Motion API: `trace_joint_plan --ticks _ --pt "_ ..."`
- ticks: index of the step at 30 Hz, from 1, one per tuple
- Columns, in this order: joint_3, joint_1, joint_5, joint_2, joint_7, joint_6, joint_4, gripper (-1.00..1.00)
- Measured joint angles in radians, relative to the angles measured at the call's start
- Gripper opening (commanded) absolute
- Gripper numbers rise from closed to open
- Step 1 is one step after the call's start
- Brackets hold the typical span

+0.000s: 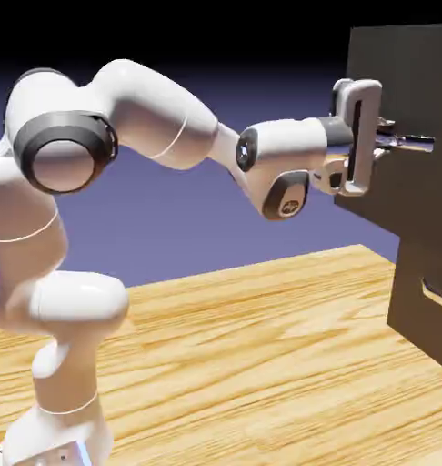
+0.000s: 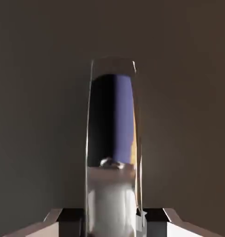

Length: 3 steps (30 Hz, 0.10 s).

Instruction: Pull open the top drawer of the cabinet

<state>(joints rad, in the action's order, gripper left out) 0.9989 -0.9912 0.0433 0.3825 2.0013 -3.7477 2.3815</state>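
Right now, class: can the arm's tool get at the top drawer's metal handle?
Probably yes. The tool is already at the handle, which stands between its fingertips in the hand view, with nothing between them and the top drawer.

End effector meets the top drawer (above the lower panel) — on the table.

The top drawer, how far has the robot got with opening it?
Done: the arm has reached the cabinet, and the pincer is at the top drawer's metal handle, which sits between its fingertips. In hand: apparently gripping it. The pull is well along; the top drawer is already well out.
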Motion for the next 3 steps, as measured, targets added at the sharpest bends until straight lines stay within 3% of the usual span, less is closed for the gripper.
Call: trace_joint_plan --ticks 1,3 --pt "-0.004 0.004 0.002 0.002 -0.002 0.000 0.002 1.00" --pt "-0.004 0.003 0.002 0.002 -0.002 0.001 0.002 1.00"
